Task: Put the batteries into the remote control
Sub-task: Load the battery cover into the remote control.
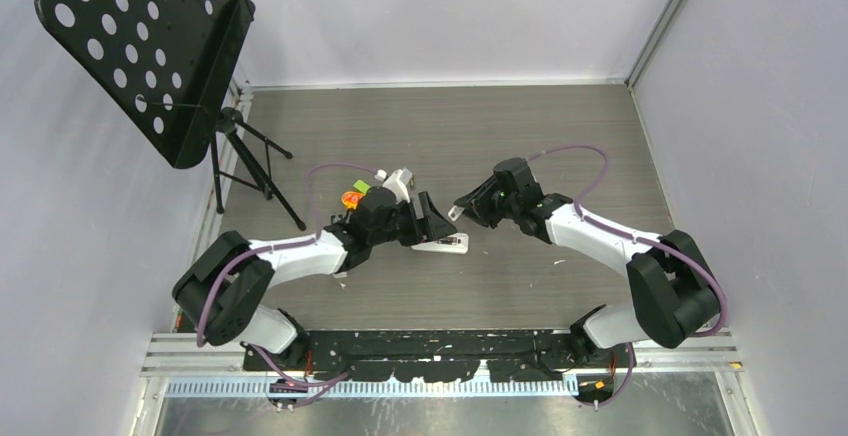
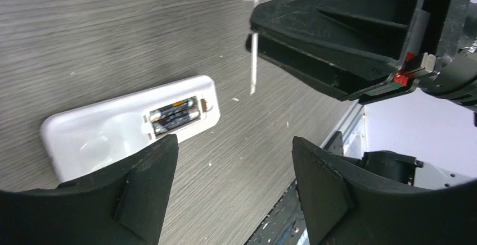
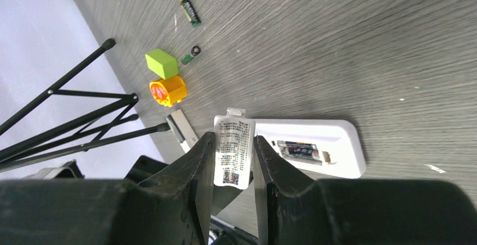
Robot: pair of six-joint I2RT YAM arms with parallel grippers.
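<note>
The white remote control [image 2: 112, 135] lies face down with its battery bay uncovered. Two batteries [image 2: 174, 116] sit side by side in the bay. My left gripper [image 2: 233, 149] hovers just above and beside the remote, jaws open and empty. My right gripper [image 3: 233, 139] is shut on the remote's white battery cover [image 3: 235, 160], a small printed plate held upright above the remote [image 3: 337, 144]. From above, the two grippers [image 1: 430, 218] [image 1: 462, 208] stand close together over the remote [image 1: 445, 246]. Two loose batteries [image 3: 188, 9] [image 3: 190, 57] lie farther off on the table.
An orange-and-green toy [image 3: 164, 79] sits near the loose batteries. A white object [image 1: 400, 184] lies behind the left gripper. A black music stand [image 1: 150, 46] with tripod legs [image 3: 67, 121] occupies the far left corner. Grey walls enclose the table.
</note>
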